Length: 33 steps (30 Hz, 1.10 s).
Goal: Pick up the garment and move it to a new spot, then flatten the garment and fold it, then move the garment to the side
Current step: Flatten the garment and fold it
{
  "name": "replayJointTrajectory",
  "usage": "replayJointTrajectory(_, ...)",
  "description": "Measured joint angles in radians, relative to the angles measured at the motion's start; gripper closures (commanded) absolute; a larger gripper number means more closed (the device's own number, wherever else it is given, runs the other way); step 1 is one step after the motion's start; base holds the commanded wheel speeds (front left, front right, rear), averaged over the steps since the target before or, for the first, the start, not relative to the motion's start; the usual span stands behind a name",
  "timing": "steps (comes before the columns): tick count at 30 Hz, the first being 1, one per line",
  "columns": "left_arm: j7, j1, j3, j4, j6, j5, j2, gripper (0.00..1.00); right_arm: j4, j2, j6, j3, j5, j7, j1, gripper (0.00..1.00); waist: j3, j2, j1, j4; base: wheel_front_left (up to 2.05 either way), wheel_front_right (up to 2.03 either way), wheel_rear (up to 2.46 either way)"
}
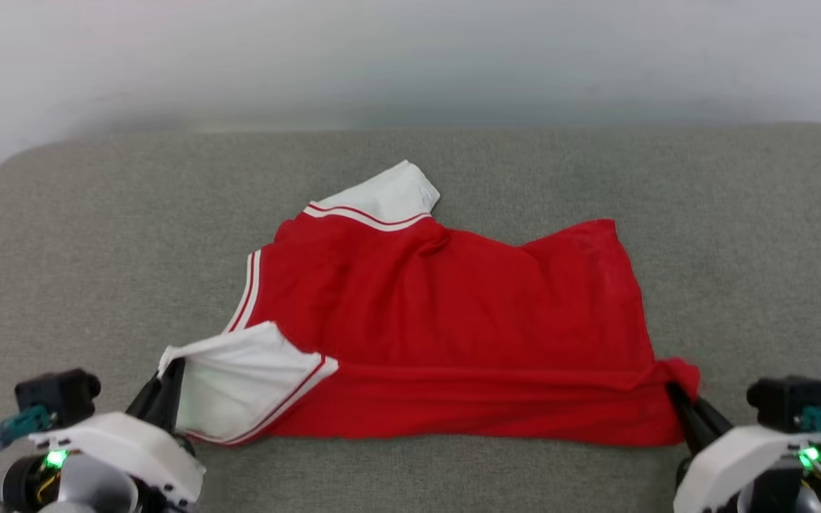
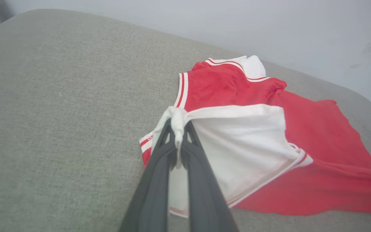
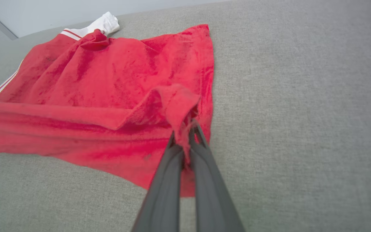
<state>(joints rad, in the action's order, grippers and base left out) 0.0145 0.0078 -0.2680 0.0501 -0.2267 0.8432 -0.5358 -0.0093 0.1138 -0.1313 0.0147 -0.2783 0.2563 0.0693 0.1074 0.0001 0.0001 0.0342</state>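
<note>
The garment [image 1: 446,320], a red shirt with white sleeves and red-and-white striped trim, lies spread across the grey cushion with its print hidden. My left gripper [image 1: 168,370] is shut on the tip of the near white sleeve [image 2: 237,145], pinched cloth bunching between the dark fingers [image 2: 159,151]. My right gripper [image 1: 675,390] is shut on the red hem corner [image 3: 177,106], which is lifted and crumpled above the fingers [image 3: 201,151]. A fold of red cloth runs between the two grips along the near edge. The far white sleeve [image 1: 393,194] lies flat at the back.
The grey fabric surface [image 1: 97,235] spreads wide to the left, right and behind the garment. A pale wall [image 1: 410,57] rises behind its rounded back edge.
</note>
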Motion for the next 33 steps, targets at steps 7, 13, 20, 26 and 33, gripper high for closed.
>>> replayJointTrajectory(7,0.018,-0.138,-0.043,-0.160,0.054,-0.003,0.034,1.00,0.109,0.027,0.000,-0.075,-0.018,-0.029,-0.149,1.00,0.080,0.0000,0.0001,-0.020,0.00,0.00,0.00)
replayJointTrajectory(13,0.036,-0.201,-0.081,-0.280,0.106,0.004,0.063,1.00,0.247,0.050,0.000,-0.115,-0.038,-0.052,-0.214,1.00,0.131,0.0000,0.0002,-0.030,0.00,0.00,0.00)
replayJointTrajectory(20,0.040,-0.231,-0.096,-0.368,0.149,0.031,0.096,0.00,0.303,0.063,0.000,-0.149,-0.043,-0.188,-0.245,0.00,0.122,0.0000,0.0001,-0.036,0.00,0.00,0.00)
replayJointTrajectory(26,-0.012,-0.238,-0.066,-0.361,0.142,0.022,0.078,0.00,0.250,0.045,0.000,-0.132,0.007,-0.330,-0.239,0.00,0.075,0.0000,0.0000,-0.042,0.00,0.00,0.00)
replayJointTrajectory(33,0.063,-0.244,-0.047,-0.245,0.119,0.021,-0.008,0.00,0.192,0.007,0.000,-0.086,0.042,-0.306,-0.188,0.00,0.018,0.0000,0.0000,-0.055,0.00,0.00,0.00)
